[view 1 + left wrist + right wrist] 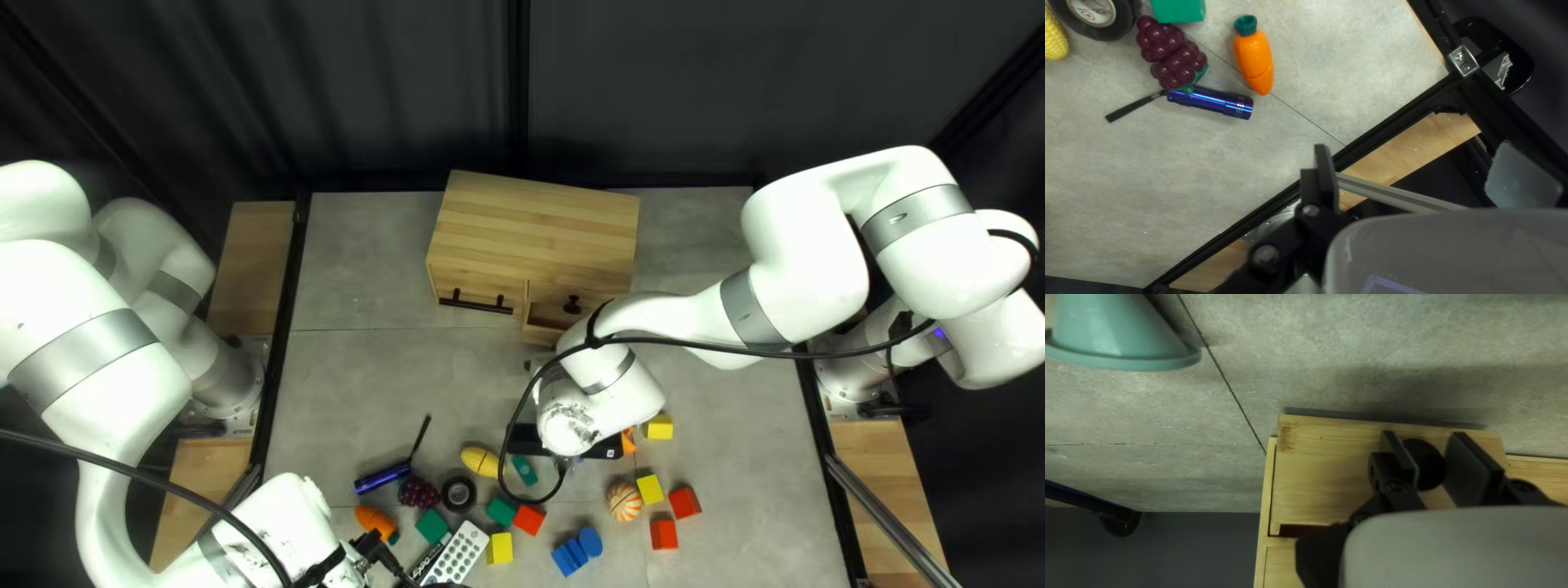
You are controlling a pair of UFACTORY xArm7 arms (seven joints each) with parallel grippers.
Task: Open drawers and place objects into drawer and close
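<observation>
wooden drawer [1328,479] at the cabinet's [533,218] five o'clock is part open, right tool [1422,449] closed around its knob [1430,464], left tool [1413,146] spread, empty; opening seems the step, wanting a steady pull toward six o'clock.

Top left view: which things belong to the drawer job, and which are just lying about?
Part of the job: wooden cabinet, open drawer, its knob, right gripper at that knob.

Lying about, though any might be meant for the drawer: carrot, corn, grapes, flashlight, tape roll, ball, blocks.
</observation>
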